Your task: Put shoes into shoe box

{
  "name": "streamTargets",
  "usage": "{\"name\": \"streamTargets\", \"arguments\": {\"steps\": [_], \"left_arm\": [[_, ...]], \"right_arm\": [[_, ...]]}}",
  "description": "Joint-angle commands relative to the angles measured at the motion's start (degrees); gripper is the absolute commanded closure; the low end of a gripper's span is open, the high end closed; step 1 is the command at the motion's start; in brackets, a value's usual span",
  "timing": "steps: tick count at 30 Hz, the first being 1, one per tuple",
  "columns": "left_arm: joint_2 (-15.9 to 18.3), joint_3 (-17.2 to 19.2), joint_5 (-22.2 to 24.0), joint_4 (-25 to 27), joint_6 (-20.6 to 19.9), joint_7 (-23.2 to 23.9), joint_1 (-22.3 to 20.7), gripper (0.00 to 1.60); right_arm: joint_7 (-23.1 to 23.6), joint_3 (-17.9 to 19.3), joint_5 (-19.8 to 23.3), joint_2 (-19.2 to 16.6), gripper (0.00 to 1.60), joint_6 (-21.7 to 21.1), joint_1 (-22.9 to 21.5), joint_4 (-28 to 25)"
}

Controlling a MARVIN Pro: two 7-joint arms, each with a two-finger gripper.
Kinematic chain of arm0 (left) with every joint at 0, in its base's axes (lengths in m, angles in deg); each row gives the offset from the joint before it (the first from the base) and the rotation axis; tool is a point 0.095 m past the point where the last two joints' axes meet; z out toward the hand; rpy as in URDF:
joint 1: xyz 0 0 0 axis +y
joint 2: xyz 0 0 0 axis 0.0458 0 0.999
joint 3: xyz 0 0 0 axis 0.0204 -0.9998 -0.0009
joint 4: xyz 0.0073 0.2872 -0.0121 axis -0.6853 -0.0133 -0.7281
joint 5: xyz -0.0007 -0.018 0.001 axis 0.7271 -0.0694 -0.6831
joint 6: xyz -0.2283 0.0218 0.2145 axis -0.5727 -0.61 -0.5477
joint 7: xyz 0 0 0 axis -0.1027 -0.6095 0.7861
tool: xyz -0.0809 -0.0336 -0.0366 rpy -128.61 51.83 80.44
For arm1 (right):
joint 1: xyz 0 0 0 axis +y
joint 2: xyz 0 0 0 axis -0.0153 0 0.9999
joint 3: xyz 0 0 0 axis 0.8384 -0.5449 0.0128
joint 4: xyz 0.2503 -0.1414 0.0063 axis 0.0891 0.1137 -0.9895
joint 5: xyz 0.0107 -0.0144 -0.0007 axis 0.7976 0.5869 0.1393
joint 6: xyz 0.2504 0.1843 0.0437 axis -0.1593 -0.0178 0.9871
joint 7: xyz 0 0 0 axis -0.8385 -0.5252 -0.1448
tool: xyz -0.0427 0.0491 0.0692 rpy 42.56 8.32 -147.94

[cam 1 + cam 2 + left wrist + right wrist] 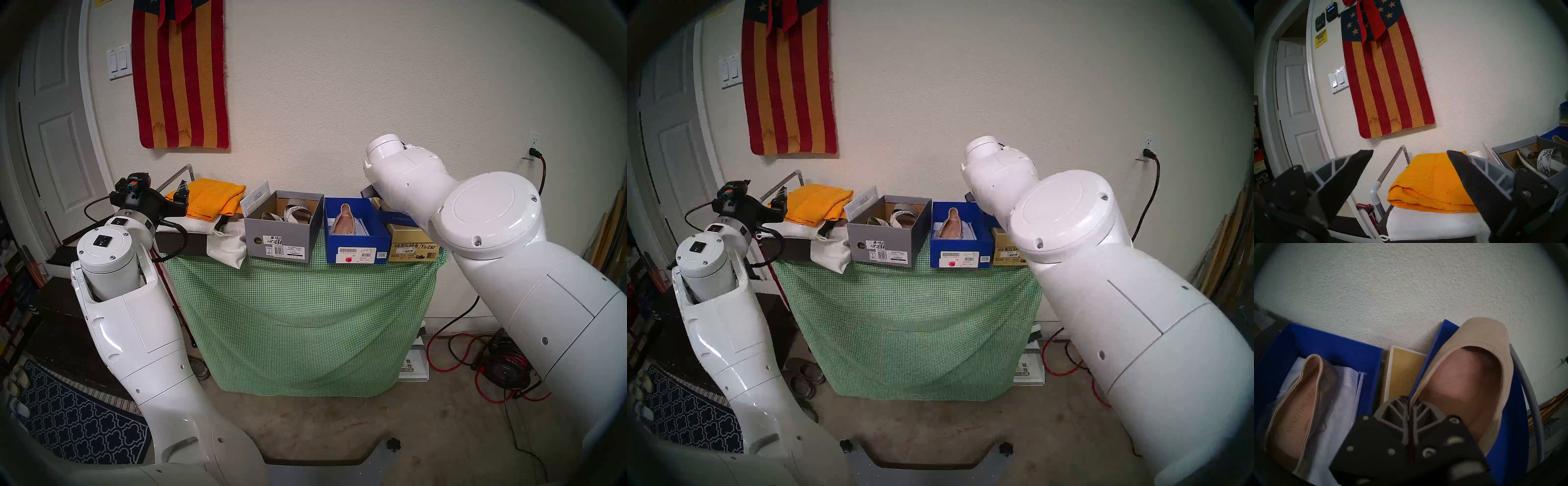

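A: Beige ballet flat (1473, 372)?
B: Pinched at its side edge by the right gripper (1410, 405), over the blue lid (1508, 421). Its mate (1296, 405) lies in the blue shoe box (1335, 341), left.
A: Sandals (291, 212)?
B: Grey box (281, 237), further left. Left gripper (1410, 156) spread wide, empty.

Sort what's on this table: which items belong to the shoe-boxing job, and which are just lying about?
Job: held beige flat in right gripper; second flat in blue box; sandals in grey box.
Lying about: orange towel, white cloth bag, gold box, wall flag.
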Motion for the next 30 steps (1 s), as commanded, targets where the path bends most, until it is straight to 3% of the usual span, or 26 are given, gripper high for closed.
{"name": "streamTargets", "arguments": {"steps": [1, 16, 30], "left_arm": [[0.1, -0.1, 0.1, 0.1, 0.0, -0.1, 0.0, 0.0], [0.1, -0.1, 0.1, 0.1, 0.0, 0.0, 0.0, 0.0], [0.1, 0.0, 0.0, 0.1, 0.0, 0.1, 0.0, 0.0]], "right_arm": [[1.0, -0.9, -0.8, -0.7, 1.6, 3.5, 1.7, 0.1], [9.9, 1.8, 0.8, -4.6, 1.6, 4.4, -3.4, -1.1], [11.7, 0.9, 0.0, -4.4, 1.6, 3.0, -5.8, -1.6]]}}
